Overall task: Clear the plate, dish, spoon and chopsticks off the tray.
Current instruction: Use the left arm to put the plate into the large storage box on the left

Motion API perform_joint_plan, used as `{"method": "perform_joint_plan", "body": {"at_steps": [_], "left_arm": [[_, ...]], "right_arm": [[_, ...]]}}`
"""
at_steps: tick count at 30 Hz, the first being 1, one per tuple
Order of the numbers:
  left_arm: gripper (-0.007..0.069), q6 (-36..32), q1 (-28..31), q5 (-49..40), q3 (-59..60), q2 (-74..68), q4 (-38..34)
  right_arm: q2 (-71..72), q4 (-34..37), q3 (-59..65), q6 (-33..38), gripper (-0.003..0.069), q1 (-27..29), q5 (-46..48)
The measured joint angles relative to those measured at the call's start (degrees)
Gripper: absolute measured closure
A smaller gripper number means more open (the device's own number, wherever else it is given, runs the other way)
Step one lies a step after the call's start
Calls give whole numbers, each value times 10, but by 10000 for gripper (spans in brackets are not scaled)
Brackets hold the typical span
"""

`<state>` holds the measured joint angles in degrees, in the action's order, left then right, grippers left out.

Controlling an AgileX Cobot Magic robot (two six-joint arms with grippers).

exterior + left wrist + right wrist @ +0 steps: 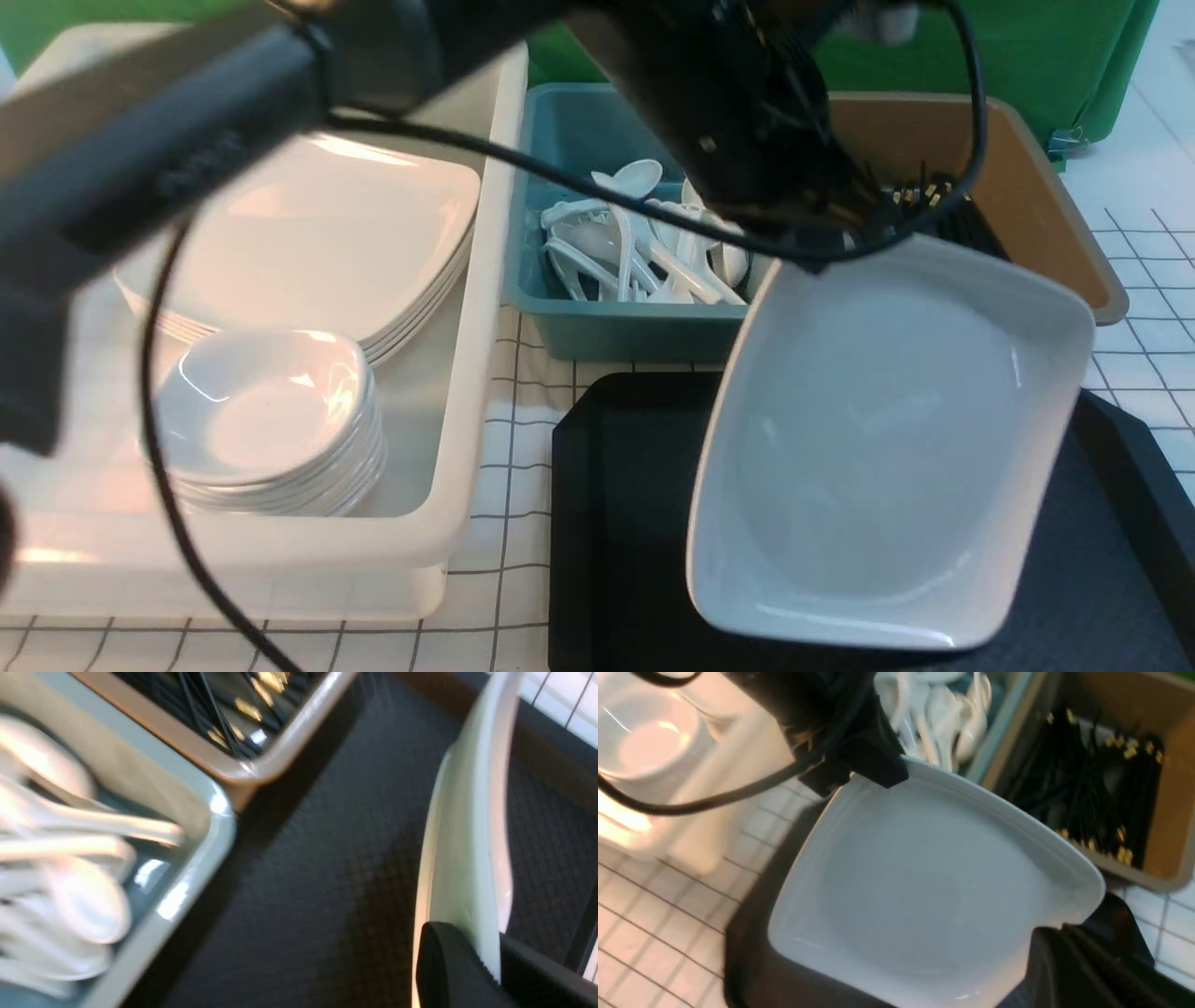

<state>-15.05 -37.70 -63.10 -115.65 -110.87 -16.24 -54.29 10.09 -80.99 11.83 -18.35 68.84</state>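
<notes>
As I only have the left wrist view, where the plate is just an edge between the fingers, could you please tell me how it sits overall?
Observer: The plate is tipped up over the tray, its inside facing the front camera, with the left end effector gripping its far rim.
Operator: Thank you; is anything lying in it?
Observer: No, its inside shows bare in the right wrist view.
Operator: And where might it go next?
Observer: Probably the white tub on the robot's left, which holds a stack of plates like it.
</notes>
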Motion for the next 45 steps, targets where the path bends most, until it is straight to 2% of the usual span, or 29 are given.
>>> {"method": "perform_joint_plan", "body": {"at_steps": [4, 7, 9, 12, 16, 20, 22, 23, 24, 28, 33, 38, 41, 45], "left_arm": [[612, -3, 26, 1, 0, 44, -4], [612, -6, 69, 3, 0, 81, -15], [612, -7, 119, 3, 0, 103, -30], [612, -10, 198, 3, 0, 124, -58], [611, -13, 355, 3, 0, 138, -132], [607, -27, 502, 2, 0, 134, -220], [608, -28, 553, 2, 0, 130, -240], [608, -28, 558, 2, 0, 130, -241], [608, -28, 601, 5, 10, 125, -251], [608, -29, 645, 37, 60, 118, -255], [606, -43, 652, 120, 159, 107, -272], [603, -114, 652, 194, 263, 79, -385], [603, -138, 652, 202, 282, 62, -418], [603, -151, 651, 209, 286, 35, -426]], "right_arm": [[-6, 66, -21, 40, 652, 0, -10], [-27, 122, -36, 80, 652, 0, -19], [-56, 165, -48, 111, 652, 0, -24], [-97, 206, -62, 137, 653, -8, -25], [-157, 217, -97, 146, 653, -49, -28], [-204, 207, -146, 147, 653, -104, -31], [-223, 192, -166, 137, 653, -127, -38], [-227, 191, -171, 135, 653, -131, -39], [-249, 175, -192, 131, 653, -153, -45], [-289, 150, -226, 121, 653, -185, -58], [-325, 124, -248, 109, 653, -205, -84], [-343, 115, -250, 108, 653, -206, -88], [-343, 115, -251, 108, 653, -206, -88], [-343, 113, -251, 107, 653, -206, -88]]}}
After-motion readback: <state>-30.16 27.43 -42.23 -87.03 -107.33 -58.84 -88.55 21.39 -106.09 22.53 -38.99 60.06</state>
